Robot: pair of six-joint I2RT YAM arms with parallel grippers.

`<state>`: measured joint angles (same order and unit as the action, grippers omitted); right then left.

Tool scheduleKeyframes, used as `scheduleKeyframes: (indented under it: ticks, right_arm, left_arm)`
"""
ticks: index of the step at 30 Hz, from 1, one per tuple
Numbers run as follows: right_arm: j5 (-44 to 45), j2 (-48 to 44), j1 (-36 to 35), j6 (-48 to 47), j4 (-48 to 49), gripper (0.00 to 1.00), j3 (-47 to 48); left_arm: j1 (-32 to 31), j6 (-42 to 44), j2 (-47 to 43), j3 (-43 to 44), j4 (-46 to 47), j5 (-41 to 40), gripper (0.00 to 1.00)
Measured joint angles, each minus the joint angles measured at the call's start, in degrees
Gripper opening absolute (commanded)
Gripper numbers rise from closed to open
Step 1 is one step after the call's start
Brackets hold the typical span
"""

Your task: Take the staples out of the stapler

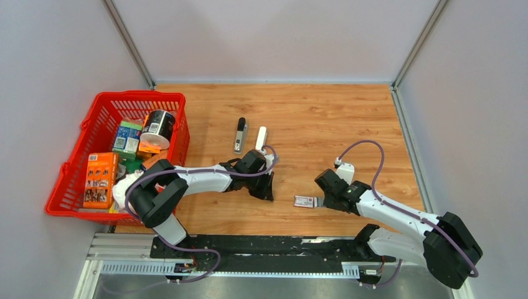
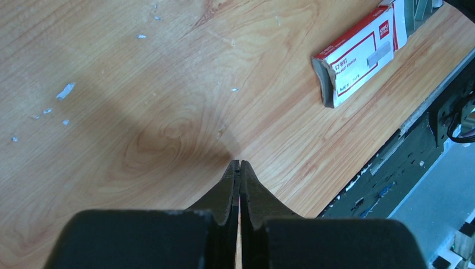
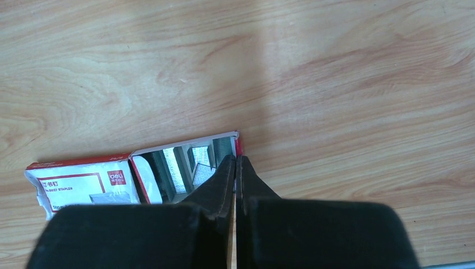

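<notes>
Near edge: 2 arms on a black mounting rail [image 1: 249, 246], bases side by side.

Left gripper [image 2: 240, 166]: fingers pressed together, nothing between them, tips low over bare wood. Right gripper [image 3: 236, 159]: fingers also closed, tips at the open end of the staple box [image 3: 84, 185]. Cannot tell whether they pinch its edge.

Staple box: 1, red and white, flat on the table between the two grippers. Its inner tray [image 3: 185, 165] is slid partly out, with grey staple strips visible inside.

Stapler [image 1: 261, 137]: 1, white body lying flat beyond the left gripper, near mid-table. Grey metal inner piece [image 1: 240, 134], black-tipped, lies just left of it, roughly parallel, with a gap between the two. Neither gripper touches either part.

Surface: wooden table [image 1: 348, 118], light grain; a few small white flecks [image 2: 66, 89] on the wood near the left gripper. Plain grey-white walls [image 1: 274, 37] on three sides.

Containers: 1 red mesh basket [image 1: 140, 94] at the left edge. Inside: an orange carton [image 1: 99, 177] standing at the near end, a black-and-white can [image 1: 157, 129] at the far end, a green-blue box [image 1: 126, 138] beside it, and further packets too jumbled to count.
</notes>
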<state>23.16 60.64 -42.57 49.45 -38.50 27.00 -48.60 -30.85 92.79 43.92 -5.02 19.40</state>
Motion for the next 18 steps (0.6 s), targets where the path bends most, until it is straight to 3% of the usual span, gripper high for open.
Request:
scheduleKeyframes:
  ticks: [18]
  right_arm:
    - [-1.22, 0.42, -2.25, 1.73, 0.94, 0.00, 0.17]
  left_arm:
    - [-2.40, -1.66, 4.31, 2.64, 2.67, 1.14, 0.00]
